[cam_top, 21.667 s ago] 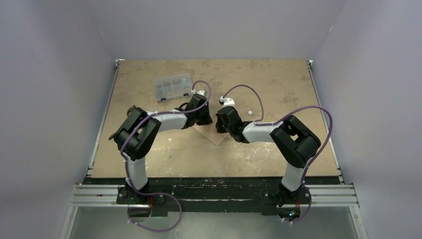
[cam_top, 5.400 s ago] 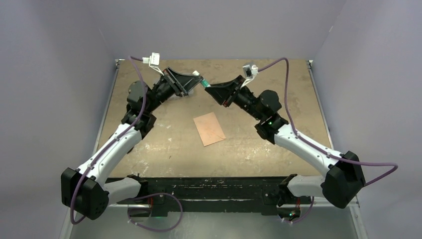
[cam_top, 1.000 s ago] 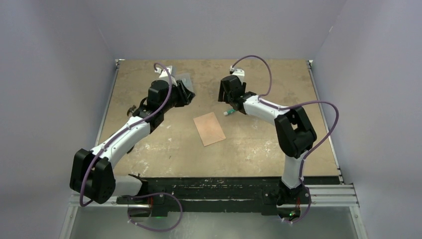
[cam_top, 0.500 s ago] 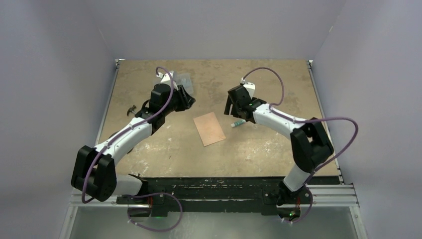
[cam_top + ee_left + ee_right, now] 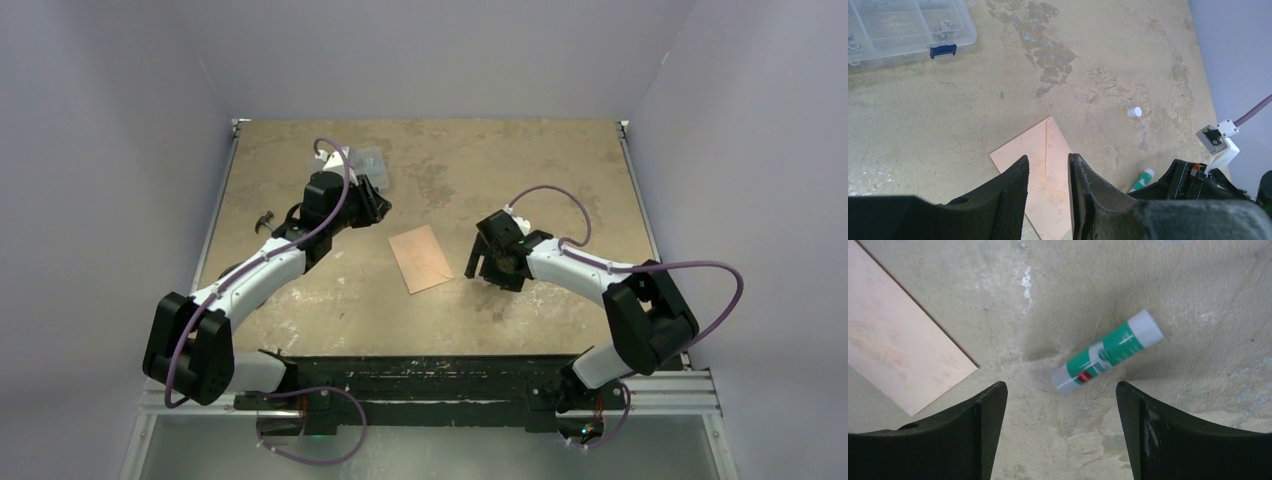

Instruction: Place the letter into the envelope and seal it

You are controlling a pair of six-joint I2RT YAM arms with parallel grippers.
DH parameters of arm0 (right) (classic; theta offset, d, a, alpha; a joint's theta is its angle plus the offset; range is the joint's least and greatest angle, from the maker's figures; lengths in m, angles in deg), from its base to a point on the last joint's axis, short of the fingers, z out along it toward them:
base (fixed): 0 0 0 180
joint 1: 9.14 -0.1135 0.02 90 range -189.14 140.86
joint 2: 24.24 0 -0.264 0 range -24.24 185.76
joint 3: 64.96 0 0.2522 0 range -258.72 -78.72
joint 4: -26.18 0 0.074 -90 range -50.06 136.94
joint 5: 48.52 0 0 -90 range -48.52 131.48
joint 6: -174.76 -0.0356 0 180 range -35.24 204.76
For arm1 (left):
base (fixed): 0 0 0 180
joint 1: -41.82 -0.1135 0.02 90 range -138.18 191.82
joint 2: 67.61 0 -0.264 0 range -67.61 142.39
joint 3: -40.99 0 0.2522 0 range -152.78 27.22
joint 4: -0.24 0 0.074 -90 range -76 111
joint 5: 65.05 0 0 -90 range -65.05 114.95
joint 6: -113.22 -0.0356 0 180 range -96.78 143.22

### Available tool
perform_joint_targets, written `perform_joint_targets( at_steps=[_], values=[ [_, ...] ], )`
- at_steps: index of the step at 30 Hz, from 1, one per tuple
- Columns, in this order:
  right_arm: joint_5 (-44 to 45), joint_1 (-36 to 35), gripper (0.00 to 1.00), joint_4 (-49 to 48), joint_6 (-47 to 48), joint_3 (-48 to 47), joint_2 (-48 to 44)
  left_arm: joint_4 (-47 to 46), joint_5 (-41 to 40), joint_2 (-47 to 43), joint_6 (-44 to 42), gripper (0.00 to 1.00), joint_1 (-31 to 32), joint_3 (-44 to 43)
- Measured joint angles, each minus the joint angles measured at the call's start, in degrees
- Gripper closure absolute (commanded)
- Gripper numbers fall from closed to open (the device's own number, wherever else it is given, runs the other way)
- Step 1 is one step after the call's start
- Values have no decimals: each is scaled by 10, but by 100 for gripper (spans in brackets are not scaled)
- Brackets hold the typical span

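Note:
The salmon-pink envelope (image 5: 421, 258) lies flat in the middle of the table, its pointed flap folded down (image 5: 1050, 165). The letter shows in no view. My left gripper (image 5: 1048, 157) hovers behind and to the left of the envelope, its fingers a little apart with nothing between them. My right gripper (image 5: 1061, 385) stands open just right of the envelope (image 5: 480, 258), low over the table, and holds nothing. The envelope's corner (image 5: 898, 350) appears at the left of the right wrist view.
A green and white glue stick (image 5: 1108, 351) lies loose on the table beyond my right fingers, also seen in the left wrist view (image 5: 1142, 179). A small white cap (image 5: 1134, 112) lies further back. A clear compartment box (image 5: 898, 30) stands at the back left.
My right arm swung from the far side toward the near right and its jaws widened; the glue stick now lies free on the table. My left arm rose and moved toward the back left.

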Motion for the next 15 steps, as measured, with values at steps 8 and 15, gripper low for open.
perform_joint_targets(
  at_steps=[8,15],
  values=[
    [10,0,27,3,-45,23,1,3,-5,-5,0,68,0,0],
    [42,0,36,6,-76,22,9,4,-10,-10,-1,68,0,1]
  ],
)
